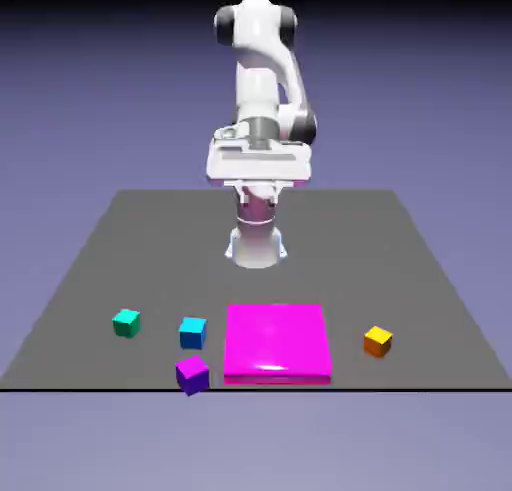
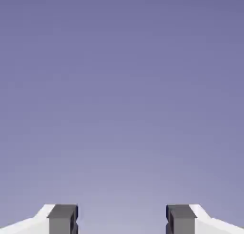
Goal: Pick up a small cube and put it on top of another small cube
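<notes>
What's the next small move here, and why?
Probably lower the end effector toward the cyan-blue cube. It is open with nothing between its fingers, raised near the base, and the hand view shows only backdrop. The cube sits free beside the magenta square.

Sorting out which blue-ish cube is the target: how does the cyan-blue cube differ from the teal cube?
The cyan-blue cube is a bluer, brighter shade; the teal cube is greener. The cyan-blue cube sits close beside the magenta flat square; the teal cube lies farther toward the exterior view's left. Both are small, similar in size, resting on the table, untouched.
</notes>
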`<state>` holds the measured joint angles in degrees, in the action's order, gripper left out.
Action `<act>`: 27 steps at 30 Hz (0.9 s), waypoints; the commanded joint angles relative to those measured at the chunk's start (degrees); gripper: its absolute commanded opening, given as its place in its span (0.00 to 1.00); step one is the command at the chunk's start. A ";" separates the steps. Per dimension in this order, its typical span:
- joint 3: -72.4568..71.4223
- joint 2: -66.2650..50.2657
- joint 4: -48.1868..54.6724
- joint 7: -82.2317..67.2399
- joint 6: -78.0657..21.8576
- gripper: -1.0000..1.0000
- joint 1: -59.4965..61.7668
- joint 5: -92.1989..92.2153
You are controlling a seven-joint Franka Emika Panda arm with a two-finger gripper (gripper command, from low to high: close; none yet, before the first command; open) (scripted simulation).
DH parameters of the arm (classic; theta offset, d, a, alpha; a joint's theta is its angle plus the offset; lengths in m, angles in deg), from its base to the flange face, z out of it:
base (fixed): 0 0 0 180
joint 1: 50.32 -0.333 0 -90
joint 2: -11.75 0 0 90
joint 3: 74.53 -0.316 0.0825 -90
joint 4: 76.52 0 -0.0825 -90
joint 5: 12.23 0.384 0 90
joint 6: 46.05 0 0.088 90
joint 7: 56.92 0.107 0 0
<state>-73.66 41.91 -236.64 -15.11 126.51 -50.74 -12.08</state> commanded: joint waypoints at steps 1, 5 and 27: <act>0.72 -2.08 0.74 -0.53 -1.20 0.50 0.22 0.13; 3.60 -10.39 3.68 -2.66 -6.00 0.50 1.08 0.63; 9.63 -52.39 15.44 -14.00 -13.42 0.50 7.92 7.40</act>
<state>-64.03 -10.48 -221.20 -29.11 113.09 -42.82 -4.67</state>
